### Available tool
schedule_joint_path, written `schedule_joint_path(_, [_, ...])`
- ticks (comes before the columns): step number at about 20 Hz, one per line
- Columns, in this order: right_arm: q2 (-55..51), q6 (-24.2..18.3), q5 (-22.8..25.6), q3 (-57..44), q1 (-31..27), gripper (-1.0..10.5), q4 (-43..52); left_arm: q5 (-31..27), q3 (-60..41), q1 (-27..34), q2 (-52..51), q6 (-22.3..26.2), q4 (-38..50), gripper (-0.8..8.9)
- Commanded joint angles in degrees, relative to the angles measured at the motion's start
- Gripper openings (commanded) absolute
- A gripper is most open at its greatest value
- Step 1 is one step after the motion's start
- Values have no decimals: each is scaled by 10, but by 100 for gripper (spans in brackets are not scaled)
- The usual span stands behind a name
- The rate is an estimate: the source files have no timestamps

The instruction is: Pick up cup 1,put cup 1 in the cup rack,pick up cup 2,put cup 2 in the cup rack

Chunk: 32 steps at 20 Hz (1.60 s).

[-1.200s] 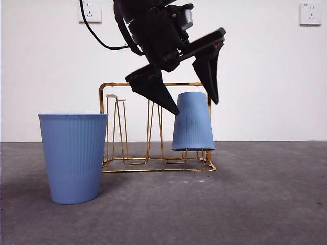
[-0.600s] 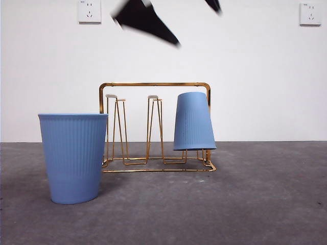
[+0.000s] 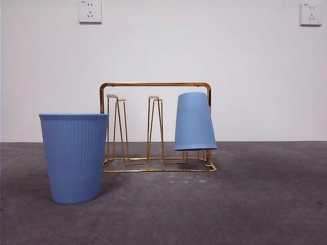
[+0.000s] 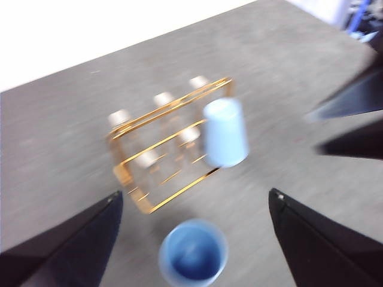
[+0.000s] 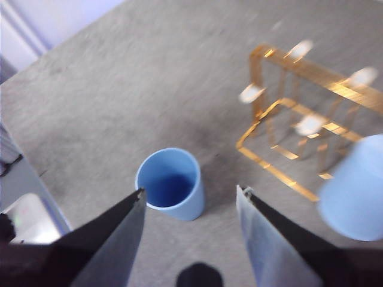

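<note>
The gold wire cup rack (image 3: 153, 84) stands at mid table. On its right prong, cup 1 (image 3: 194, 121) hangs upside down, blue and ribbed. Cup 2 (image 3: 74, 158), an identical blue cup, stands upright on the table in front and to the left of the rack. Neither arm shows in the front view. My left gripper (image 4: 194, 193) hovers open high above cup 2 (image 4: 192, 252), the rack (image 4: 170, 107) and cup 1 (image 4: 225, 131). My right gripper (image 5: 190, 190) is also open and high, over cup 2 (image 5: 170, 182), with the rack (image 5: 317, 75) and cup 1 (image 5: 356, 188) to one side.
A white wall with two sockets (image 3: 90, 11) (image 3: 310, 14) stands behind the grey table (image 3: 255, 204). In the left wrist view the other arm's dark jaws (image 4: 353, 119) show at the side. The right wrist view shows a table edge with a pale object (image 5: 30, 218) beyond.
The gripper that stood open around the upside-down cup on the rack has risen out of the front view. That cup stays on its prong; the upright cup has not moved.
</note>
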Motion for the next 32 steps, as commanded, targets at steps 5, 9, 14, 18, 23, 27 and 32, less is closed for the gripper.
schedule_joint_path(5, [168, 62, -51, -3, 1, 385, 59, -30, -4, 1, -63, 7, -78, 408])
schedule_joint_path(9, [227, 83, -59, -2, 9, 383, 98, -30, -45, 1, -102, 5, -77, 408])
schedule_joint_path(14, [267, 98, -30, 3, 34, 382, 127, -27, -110, 1, -131, -4, -54, 408])
schedule_joint_path(18, [309, 102, -9, 25, 42, 377, 115, -23, -114, 1, -133, -4, -42, 408])
schedule_joint_path(23, [342, 101, 8, 40, 42, 181, 112, -21, -114, 1, -135, -9, -42, 408])
schedule_joint_path(27, [360, 95, -8, 40, 42, 23, 113, 21, -113, 1, -136, -17, -14, 408])
schedule_joint_path(32, [355, 80, -17, 40, 42, -13, 122, 62, -114, 1, -136, -32, 34, 409])
